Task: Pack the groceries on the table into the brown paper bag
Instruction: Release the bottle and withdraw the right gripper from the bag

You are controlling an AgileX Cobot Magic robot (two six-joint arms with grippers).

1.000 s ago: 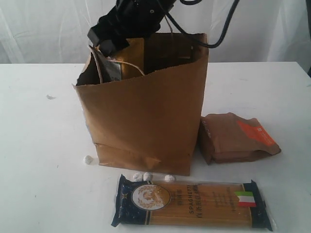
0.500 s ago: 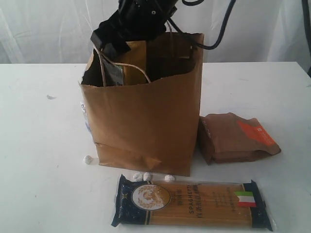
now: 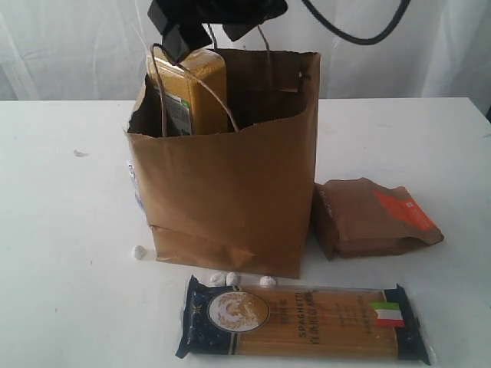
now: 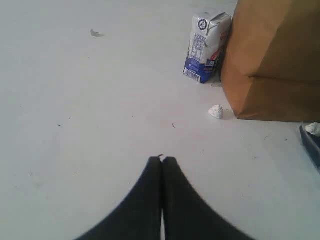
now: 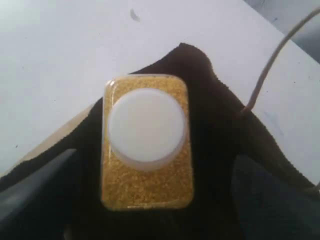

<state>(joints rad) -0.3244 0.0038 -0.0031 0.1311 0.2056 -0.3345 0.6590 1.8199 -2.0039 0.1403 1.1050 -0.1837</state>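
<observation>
The brown paper bag [image 3: 230, 192] stands upright on the white table [image 3: 61, 230]. The white-capped bottle of yellow grains [image 3: 196, 88] stands inside it, its top above the ragged rim. My right gripper [image 3: 205, 34] hangs just above the bottle, open. In the right wrist view its fingers are spread to either side of the bottle [image 5: 146, 125] and do not touch it. The spaghetti pack [image 3: 303, 320] lies in front of the bag. The orange-labelled pouch [image 3: 376, 217] lies to the bag's right. My left gripper [image 4: 162, 159] is shut and empty over bare table. Both jars are out of view.
A small blue-and-white carton [image 4: 207, 47] stands against the bag's left side [image 4: 275, 60]. White pebble-like bits [image 3: 234, 279] lie along the bag's front, and one more [image 4: 216, 111] at its left corner. A black cable loops above the bag.
My right gripper has risen out of the bag's mouth and let go of the bottle. The bottle stays standing in the bag. The bag's front rim is still uneven.
</observation>
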